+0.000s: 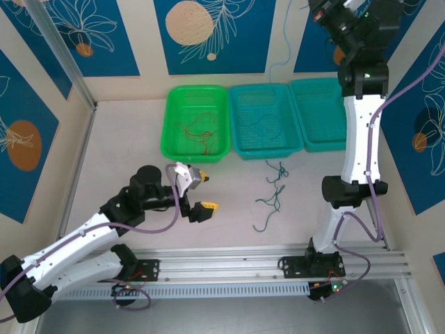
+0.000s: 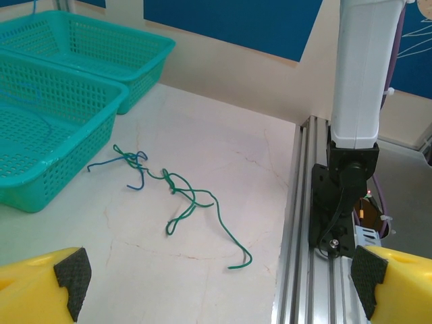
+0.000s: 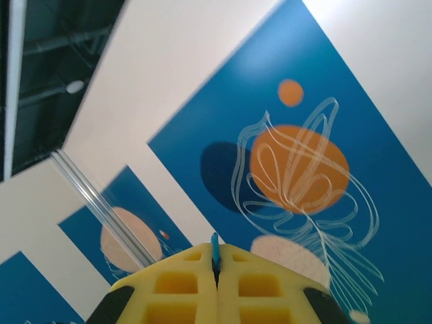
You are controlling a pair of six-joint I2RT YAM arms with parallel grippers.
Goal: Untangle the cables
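The pale, smooth worktop (image 1: 125,160) carries perforated plastic baskets along its far edge. The green basket (image 1: 195,154) holds thin reddish cables (image 1: 198,132), and two teal baskets (image 1: 268,147) sit beside it. The left gripper (image 1: 204,192), yellow with black foam pads (image 2: 71,273), gapes wide and empty near the front edge. The right gripper (image 3: 216,270) is pinched tight on a hair-thin blue cable (image 3: 214,246). Kinked green and blue cables (image 1: 272,195) lie between the teal baskets and the front edge.

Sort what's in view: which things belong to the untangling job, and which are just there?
Job: tangled green and blue cables on the table; blue cable pinched in the right gripper; red cables in the green basket.
Just there: teal baskets; aluminium rail.
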